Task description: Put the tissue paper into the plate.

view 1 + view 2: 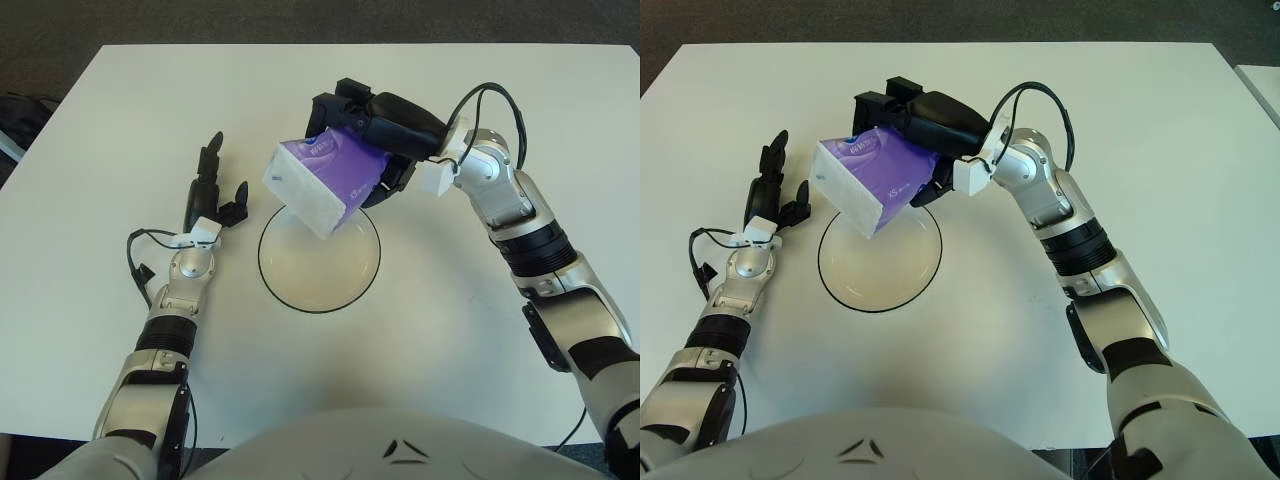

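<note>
A purple and white tissue pack (pixel 322 183) hangs tilted in the air over the far rim of the white plate (pixel 330 285), its white end pointing down-left. My right hand (pixel 372 135) is shut on the pack from above and behind, black fingers wrapped around its purple top. The plate has a dark rim and sits in the middle of the white table with nothing in it. My left hand (pixel 212 190) shows to the left of the plate, fingers spread and holding nothing.
The white table (pixel 120 110) spreads wide around the plate. A cable (pixel 135 255) loops by my left wrist. Dark floor lies beyond the far edge, with a dark object at the far left (pixel 18 110).
</note>
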Tool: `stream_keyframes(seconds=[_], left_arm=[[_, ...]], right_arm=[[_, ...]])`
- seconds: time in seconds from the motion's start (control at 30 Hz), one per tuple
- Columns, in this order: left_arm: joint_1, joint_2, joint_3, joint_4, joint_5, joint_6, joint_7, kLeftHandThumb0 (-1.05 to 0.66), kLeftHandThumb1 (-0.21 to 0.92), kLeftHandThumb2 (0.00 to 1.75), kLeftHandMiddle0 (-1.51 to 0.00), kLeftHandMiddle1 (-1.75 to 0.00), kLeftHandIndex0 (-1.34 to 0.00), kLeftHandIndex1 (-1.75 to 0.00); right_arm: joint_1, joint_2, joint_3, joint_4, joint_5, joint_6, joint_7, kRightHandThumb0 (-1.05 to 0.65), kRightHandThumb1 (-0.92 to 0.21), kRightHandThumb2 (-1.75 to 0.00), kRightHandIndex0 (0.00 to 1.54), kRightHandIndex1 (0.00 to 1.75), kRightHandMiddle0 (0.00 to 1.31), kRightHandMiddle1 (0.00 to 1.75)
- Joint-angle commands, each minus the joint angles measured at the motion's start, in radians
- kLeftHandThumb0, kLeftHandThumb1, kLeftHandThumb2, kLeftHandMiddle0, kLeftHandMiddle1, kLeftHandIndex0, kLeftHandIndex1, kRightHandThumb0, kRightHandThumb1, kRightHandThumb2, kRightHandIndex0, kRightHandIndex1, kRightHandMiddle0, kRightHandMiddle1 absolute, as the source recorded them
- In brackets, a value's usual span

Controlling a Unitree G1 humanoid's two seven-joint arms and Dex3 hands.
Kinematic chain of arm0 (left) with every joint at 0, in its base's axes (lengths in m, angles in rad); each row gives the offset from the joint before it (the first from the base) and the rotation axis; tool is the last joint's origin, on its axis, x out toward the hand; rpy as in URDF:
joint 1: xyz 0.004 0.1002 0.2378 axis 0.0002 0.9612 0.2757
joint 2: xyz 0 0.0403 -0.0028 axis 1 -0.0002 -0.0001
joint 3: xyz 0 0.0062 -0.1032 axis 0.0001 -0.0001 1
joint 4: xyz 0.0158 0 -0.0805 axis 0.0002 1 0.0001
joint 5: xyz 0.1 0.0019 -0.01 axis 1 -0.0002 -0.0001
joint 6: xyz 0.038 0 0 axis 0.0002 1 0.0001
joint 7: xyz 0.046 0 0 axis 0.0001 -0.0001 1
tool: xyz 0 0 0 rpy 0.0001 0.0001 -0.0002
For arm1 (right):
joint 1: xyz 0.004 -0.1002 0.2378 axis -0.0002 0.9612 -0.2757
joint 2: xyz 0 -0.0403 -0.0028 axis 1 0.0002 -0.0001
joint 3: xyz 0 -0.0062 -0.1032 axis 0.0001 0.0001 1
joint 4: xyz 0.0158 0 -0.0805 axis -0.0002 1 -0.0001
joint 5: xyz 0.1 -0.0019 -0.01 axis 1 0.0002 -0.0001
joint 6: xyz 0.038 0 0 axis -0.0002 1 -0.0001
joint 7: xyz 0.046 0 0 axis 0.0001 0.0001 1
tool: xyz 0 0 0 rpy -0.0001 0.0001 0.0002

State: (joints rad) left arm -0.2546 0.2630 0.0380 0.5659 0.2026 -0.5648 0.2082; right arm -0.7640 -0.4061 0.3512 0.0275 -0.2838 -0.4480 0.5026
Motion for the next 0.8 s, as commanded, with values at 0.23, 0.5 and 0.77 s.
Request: stream_keyframes(seconds=[0.23,0.5,0.77], left_arm=[[0.188,-0.129,-0.055,0.212,-0.012,-0.014,-0.018,-0.72,0.92,0.85,-0.15,0.0,0.0,-0.29],[0.187,-0.123,-0.059,0.207,0.0,-0.011,-0.014,-0.75,0.92,0.87,-0.16,-0.01,0.0,-0.3],[0.187,-0.126,-0.057,0.202,0.0,-0.009,-0.011,-0.76,0.92,0.87,-0.17,-0.01,0.0,-0.34]], right_arm=[[0.033,-0.019,-0.001,-0.082,0.005,-0.014,0.058,-0.48,-0.28,-1.36,1.13,1.75,0.63,1.75],[0.038,-0.03,0.007,-0.09,-0.002,-0.055,0.076,-0.47,-0.3,-1.33,1.12,1.75,0.62,1.75],[0.038,-0.03,0.017,-0.086,-0.004,-0.099,0.098,-0.47,-0.3,-1.32,1.11,1.75,0.61,1.75]])
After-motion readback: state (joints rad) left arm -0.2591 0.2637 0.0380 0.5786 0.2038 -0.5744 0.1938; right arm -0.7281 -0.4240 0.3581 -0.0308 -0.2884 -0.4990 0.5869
